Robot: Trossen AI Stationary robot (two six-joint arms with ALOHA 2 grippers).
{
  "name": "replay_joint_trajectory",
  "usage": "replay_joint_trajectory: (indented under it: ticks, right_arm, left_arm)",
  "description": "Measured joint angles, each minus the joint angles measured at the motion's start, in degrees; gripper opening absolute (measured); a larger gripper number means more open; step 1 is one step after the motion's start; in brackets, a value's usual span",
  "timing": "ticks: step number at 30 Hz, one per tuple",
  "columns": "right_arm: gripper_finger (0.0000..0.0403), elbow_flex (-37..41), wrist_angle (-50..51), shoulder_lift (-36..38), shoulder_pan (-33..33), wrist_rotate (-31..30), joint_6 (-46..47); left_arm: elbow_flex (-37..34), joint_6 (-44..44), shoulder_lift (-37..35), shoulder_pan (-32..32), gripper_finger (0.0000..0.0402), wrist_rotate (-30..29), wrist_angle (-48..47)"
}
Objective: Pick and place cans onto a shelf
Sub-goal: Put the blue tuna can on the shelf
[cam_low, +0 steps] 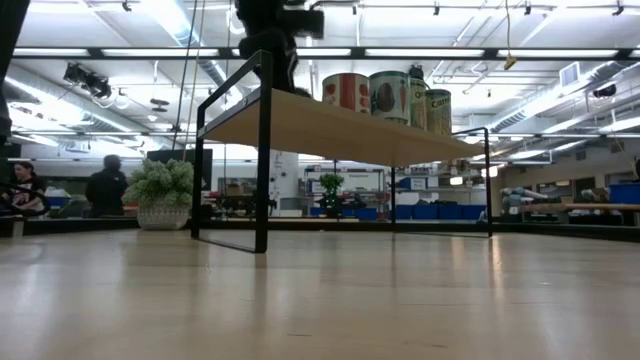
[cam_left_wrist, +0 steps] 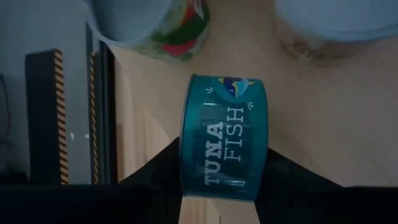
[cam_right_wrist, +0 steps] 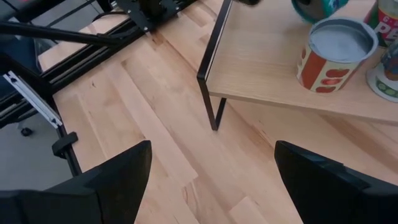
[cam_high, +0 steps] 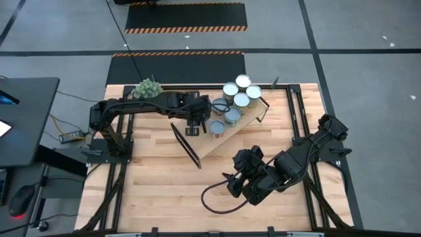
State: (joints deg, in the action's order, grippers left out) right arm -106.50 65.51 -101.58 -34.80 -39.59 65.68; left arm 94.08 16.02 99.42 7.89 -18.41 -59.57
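Left gripper (cam_left_wrist: pixel 225 186): clamped around a teal tuna fish can (cam_left_wrist: pixel 225 137), held low over the shelf (cam_high: pixel 227 135), apparently for picking up.
Shelf: mid-table, toward the far side; six cans (cam_high: pixel 240 99) grouped at its right end.
Right gripper (cam_right_wrist: pixel 211 180): fingers spread, empty, waiting near the table's front right.

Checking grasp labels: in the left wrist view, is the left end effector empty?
No, the left end effector has a teal tuna can between its dark fingers, above the shelf.
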Motion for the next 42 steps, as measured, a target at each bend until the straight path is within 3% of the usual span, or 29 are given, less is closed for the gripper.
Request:
replay_joint_trajectory:
  ticks: [10, 19, 30, 36, 42]
  right_arm:
    - [0.0348, 0.0, -2.5, 4.3, 5.0, 4.6, -10.7]
    - [0.0348, 0.0, -4.6, 9.5, 13.1, 5.9, -21.3]
    - [0.0348, 0.0, -4.6, 11.2, 20.8, 8.0, -26.1]
    - [0.0348, 0.0, -4.6, 12.2, 25.6, 12.3, -30.4]
    - [0.0348, 0.0, -5.7, 13.4, 29.8, 20.3, -38.2]
  left_arm:
    - [0.1, 0.2, -7.7, 0.0, 0.0149, 0.0, 5.9]
    - [0.0, 5.7, -8.5, 0.9, 0.0149, 1.2, 11.4]
    - [0.0, 5.4, -9.7, 6.5, 0.0148, 8.3, 15.4]
    - [0.0, 5.1, -10.4, 6.7, 0.0149, 9.7, 15.0]
    - [0.0, 2.4, -10.4, 6.4, 0.0148, 11.2, 14.9]
